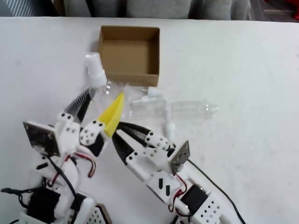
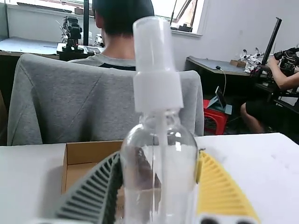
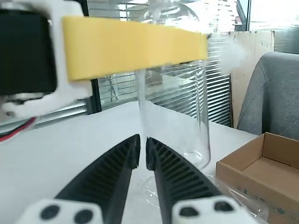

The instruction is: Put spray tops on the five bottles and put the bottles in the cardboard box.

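Observation:
A clear bottle (image 2: 159,158) with a white spray top (image 2: 156,70) stands upright in my left gripper (image 2: 159,186), which is shut on its body between a black finger and a yellow finger (image 2: 224,191). From above, this bottle (image 1: 107,87) is just in front of the cardboard box (image 1: 128,53), near its left corner. My right gripper (image 1: 117,128) sits low beside the held bottle (image 3: 182,116), black fingers (image 3: 112,172) shut with nothing between them. A second clear bottle (image 1: 191,111) lies on the table to the right.
A white spray top (image 1: 152,92) and a loose one with a tube (image 1: 169,125) lie by the lying bottle. The box (image 2: 88,154) is open and shows nothing inside. A grey chair back (image 2: 93,102) stands behind the table.

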